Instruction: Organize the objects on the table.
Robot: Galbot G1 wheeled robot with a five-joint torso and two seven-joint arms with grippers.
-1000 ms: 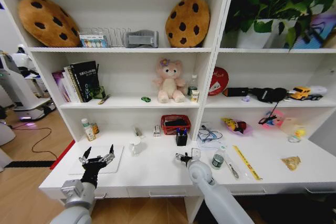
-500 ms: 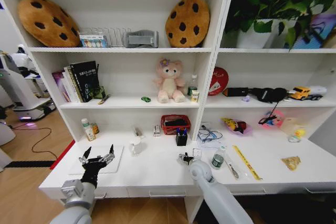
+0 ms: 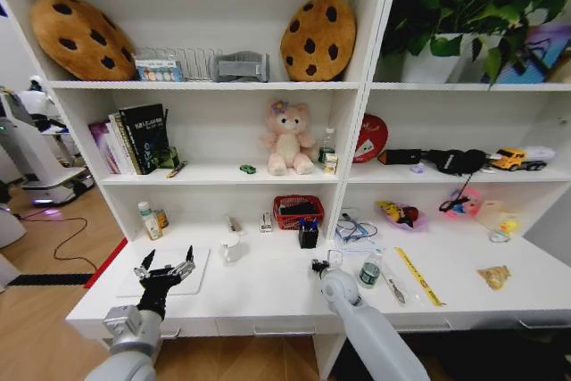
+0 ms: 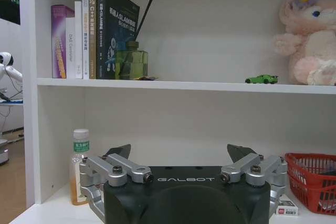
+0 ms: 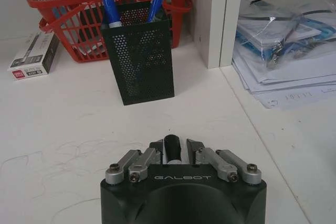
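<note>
My right gripper (image 3: pixel 318 266) hovers low over the white table (image 3: pixel 268 296), closing on a black pen (image 5: pixel 171 144) seen end-on between its fingers. Just ahead of it stands a black mesh pen holder (image 5: pixel 139 51) (image 3: pixel 309 235) with blue pens (image 5: pixel 110 6) in it. Over the flat white board (image 3: pixel 198 276) at the table's left end, my left gripper (image 3: pixel 165 265) (image 4: pixel 181 153) stands open and holds nothing. A white mug (image 3: pixel 230 249) sits mid-table. The green-labelled bottle (image 3: pixel 370 272) and yellow ruler (image 3: pixel 417 276) lie right of my right gripper. A tiny green toy car (image 4: pixel 261 79) rests on the shelf.
A red basket (image 5: pixel 63 9) stands behind the pen holder, with a small box (image 5: pixel 34 53) beside it. Bagged papers (image 5: pixel 283 61) lie past the shelf's upright board (image 5: pixel 218 19). A small bottle (image 4: pixel 80 166) stands in the far left corner. A teddy bear (image 3: pixel 287 138) sits on the shelf.
My right gripper has moved a little forward and to the right, toward the pen holder, and is closing around the pen. The left arm has not moved.
</note>
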